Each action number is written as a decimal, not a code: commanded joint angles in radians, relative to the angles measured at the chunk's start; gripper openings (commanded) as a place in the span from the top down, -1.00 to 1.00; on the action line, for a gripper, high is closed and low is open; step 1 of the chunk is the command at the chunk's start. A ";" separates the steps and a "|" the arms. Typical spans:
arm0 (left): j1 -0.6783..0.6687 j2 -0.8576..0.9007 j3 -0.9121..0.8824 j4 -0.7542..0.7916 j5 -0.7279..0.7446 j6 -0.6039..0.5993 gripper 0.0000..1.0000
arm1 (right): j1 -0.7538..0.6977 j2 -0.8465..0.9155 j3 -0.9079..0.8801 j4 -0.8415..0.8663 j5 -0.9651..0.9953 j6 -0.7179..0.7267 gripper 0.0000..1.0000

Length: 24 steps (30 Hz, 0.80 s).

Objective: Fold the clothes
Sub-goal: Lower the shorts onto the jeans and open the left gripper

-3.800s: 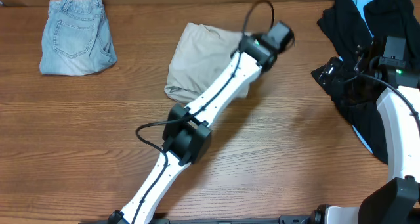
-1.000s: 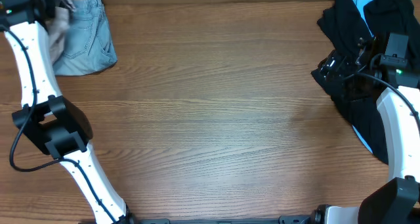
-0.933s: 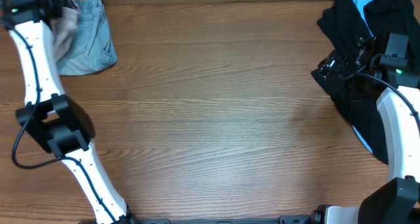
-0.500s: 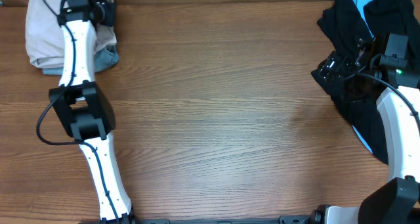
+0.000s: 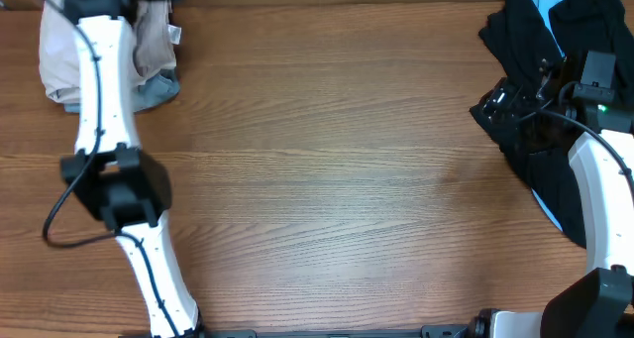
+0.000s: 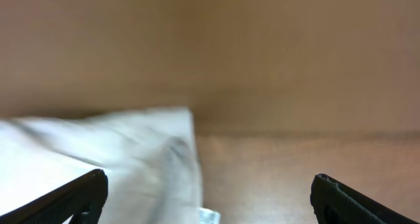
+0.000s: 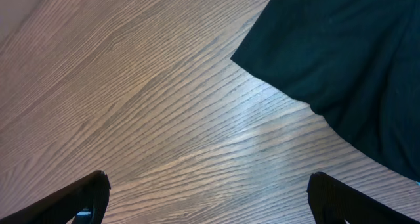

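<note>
The beige shorts (image 5: 57,53) lie bunched in the far left corner of the desk (image 5: 327,160), covering most of the denim shorts (image 5: 158,88). The left gripper (image 6: 210,201) hangs above them, jaws wide and empty. The right gripper (image 7: 210,204), likewise wide, hovers over bare wood beside the black garments (image 5: 555,41) at the right edge.

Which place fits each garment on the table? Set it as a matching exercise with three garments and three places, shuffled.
1 beige shorts
2 denim shorts
3 black garments

A right side of the table
B far left, lying on top
C far left, mostly covered

Pairs: 1-B, 2-C, 3-A
</note>
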 commanded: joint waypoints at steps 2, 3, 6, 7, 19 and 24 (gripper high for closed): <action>0.058 -0.024 0.029 0.007 -0.032 -0.006 -1.00 | -0.003 0.002 -0.002 0.005 -0.006 0.000 -1.00; 0.071 -0.004 0.029 0.011 -0.048 0.012 -1.00 | -0.003 0.002 -0.002 0.005 -0.006 0.000 -1.00; 0.105 0.073 0.029 0.060 -0.076 0.045 -1.00 | -0.003 0.002 -0.002 0.005 -0.006 0.000 -1.00; 0.113 0.096 0.029 0.076 -0.076 0.048 -1.00 | -0.003 0.002 -0.002 0.005 -0.006 0.000 -1.00; 0.149 0.432 0.029 0.162 -0.064 0.047 -0.99 | -0.003 0.002 -0.002 -0.005 0.020 -0.005 -1.00; 0.143 0.418 0.040 0.172 0.002 0.046 -1.00 | -0.003 0.001 0.006 0.011 0.025 -0.037 -1.00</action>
